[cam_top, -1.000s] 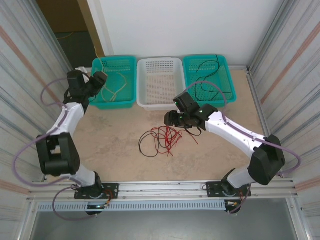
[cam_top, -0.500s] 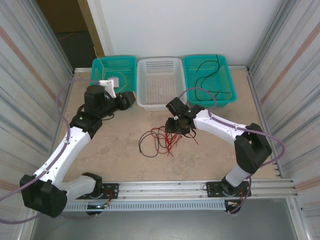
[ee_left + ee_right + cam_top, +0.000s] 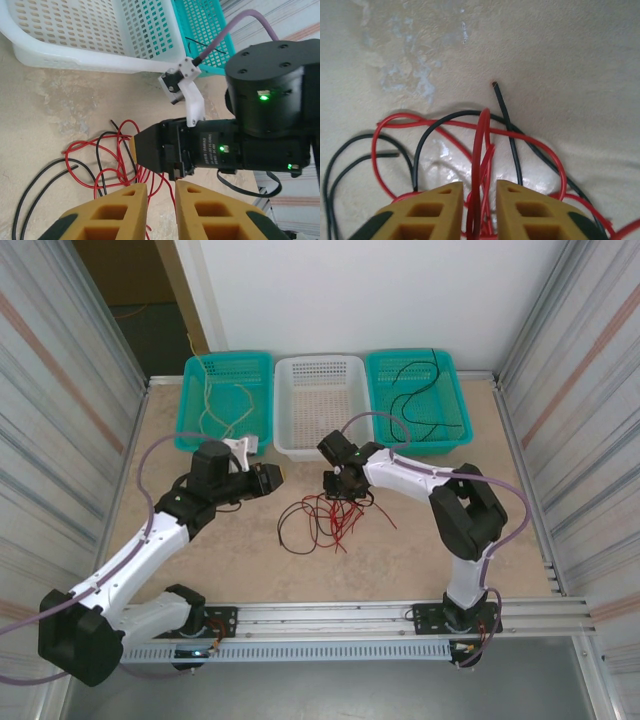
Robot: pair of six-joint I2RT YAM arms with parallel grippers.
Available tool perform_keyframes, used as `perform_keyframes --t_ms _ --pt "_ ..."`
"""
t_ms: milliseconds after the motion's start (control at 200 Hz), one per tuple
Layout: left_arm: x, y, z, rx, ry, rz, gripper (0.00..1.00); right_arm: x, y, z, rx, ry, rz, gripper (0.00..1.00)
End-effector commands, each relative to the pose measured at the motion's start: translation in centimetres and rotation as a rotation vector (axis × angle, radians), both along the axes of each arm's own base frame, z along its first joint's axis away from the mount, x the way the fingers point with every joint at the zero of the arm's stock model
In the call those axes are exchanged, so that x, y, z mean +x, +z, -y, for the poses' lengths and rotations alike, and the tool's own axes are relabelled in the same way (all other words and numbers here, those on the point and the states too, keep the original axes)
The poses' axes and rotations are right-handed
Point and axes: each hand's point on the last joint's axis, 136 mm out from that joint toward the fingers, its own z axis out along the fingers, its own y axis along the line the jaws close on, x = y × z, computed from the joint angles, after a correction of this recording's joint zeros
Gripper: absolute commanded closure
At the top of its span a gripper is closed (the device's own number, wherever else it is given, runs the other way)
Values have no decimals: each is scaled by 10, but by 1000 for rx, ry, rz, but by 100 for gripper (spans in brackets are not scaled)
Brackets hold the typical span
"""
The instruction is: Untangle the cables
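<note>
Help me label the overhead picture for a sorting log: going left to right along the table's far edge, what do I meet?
Left teal basket holding a pale yellow cable → white basket → right teal basket holding a black cable.

Red cables (image 3: 479,150) and black cables (image 3: 506,125) cross my table (image 3: 230,540), which is beige with pale marbling. My left gripper (image 3: 161,186) and right gripper (image 3: 479,185) have ochre-yellow fingers with dark bases. The left basket (image 3: 195,370) is teal mesh and holds a pale yellow cable (image 3: 246,400). The middle basket (image 3: 315,362) is white and perforated. The right basket (image 3: 405,354) is teal mesh and holds a black cable (image 3: 436,365). My arms (image 3: 130,560) are white and black, with lilac hoses (image 3: 150,455) and green lights (image 3: 263,97).
</note>
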Motion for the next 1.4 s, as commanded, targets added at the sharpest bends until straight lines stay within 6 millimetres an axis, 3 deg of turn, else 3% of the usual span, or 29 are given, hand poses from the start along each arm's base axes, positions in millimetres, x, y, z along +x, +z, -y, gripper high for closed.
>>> perform_keyframes --t_ms 0,65,145,346,441,591,822,962,1152,1393 --pt "-3 9 5 -34 -22 21 78 14 0 1 -24 9 32 89" --pt "-3 9 6 -33 -23 24 78 14 2 3 -39 16 36 100" --pt "-3 9 5 -29 -20 26 77 11 14 3 -31 33 64 100" --pt "-1 6 9 -37 -34 20 71 -23 81 1 68 148 211 100" --pt "2 7 14 -53 -42 20 71 -39 110 11 93 179 289 100" --pt "5 24 32 -144 -96 60 63 -51 160 25 166 190 409 100" --pt "-7 71 71 -208 -260 212 49 -60 237 21 343 246 566 100" --pt "-13 77 89 -219 -335 234 49 -61 256 23 389 243 593 100" --pt "-25 56 110 -204 -416 191 56 -62 262 23 449 228 584 100" --pt "-29 40 114 -189 -443 164 63 -60 265 27 506 205 571 100"
